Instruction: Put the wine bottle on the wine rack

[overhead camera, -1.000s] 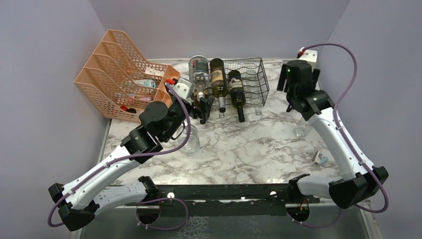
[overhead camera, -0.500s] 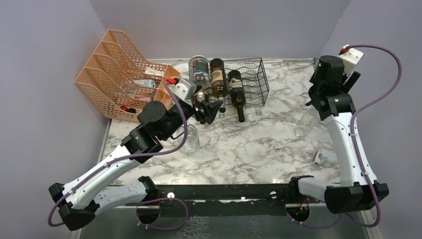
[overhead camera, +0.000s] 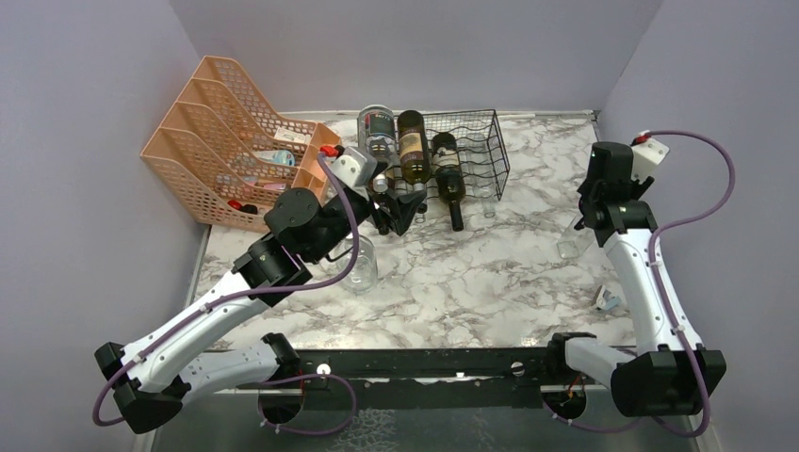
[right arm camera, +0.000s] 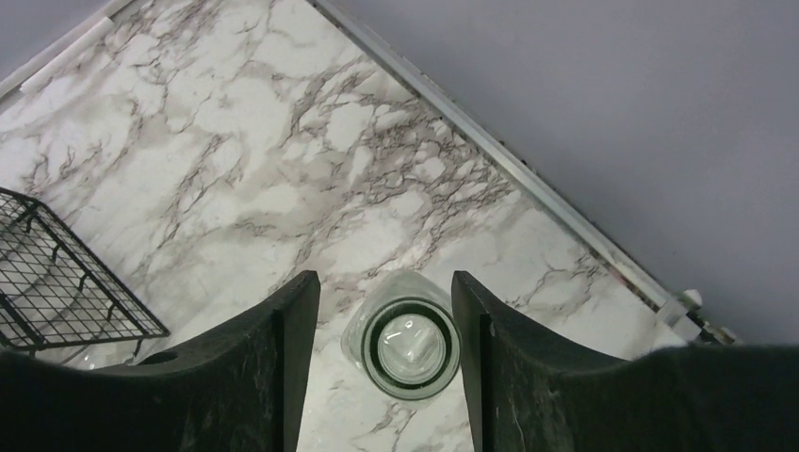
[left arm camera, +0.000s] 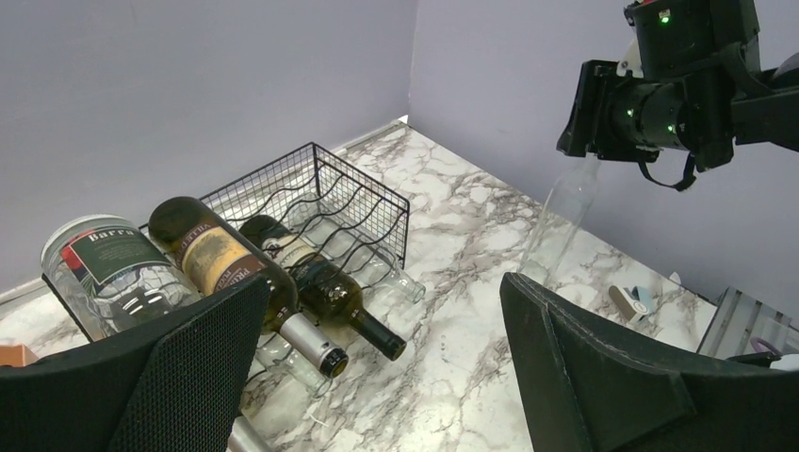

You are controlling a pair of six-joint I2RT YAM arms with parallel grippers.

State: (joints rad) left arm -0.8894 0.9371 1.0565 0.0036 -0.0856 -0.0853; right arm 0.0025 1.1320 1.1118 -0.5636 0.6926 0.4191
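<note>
The black wire wine rack (overhead camera: 479, 151) stands at the back middle of the table, also visible in the left wrist view (left arm camera: 350, 202). It holds a labelled jar-like bottle (overhead camera: 377, 127), a tan-label bottle (overhead camera: 412, 146) and a dark bottle (overhead camera: 446, 171). A clear glass wine bottle (overhead camera: 571, 245) stands upright at the right side of the table. My right gripper (right arm camera: 384, 320) hangs over it, closing, its jaws straddling the bottle mouth (right arm camera: 407, 344) with a gap on the left side. My left gripper (left arm camera: 377, 367) is wide open and holds nothing, just in front of the rack.
A peach mesh file organizer (overhead camera: 226, 141) fills the back left corner. A clear glass (overhead camera: 361, 268) stands beside the left arm. A small white item (overhead camera: 606, 299) lies near the right edge. Purple walls close in on three sides.
The right arm swung from beside the rack out to the right and came down over the clear bottle, its jaws narrowing. The left gripper shifted slightly to the right along the front of the rack.
</note>
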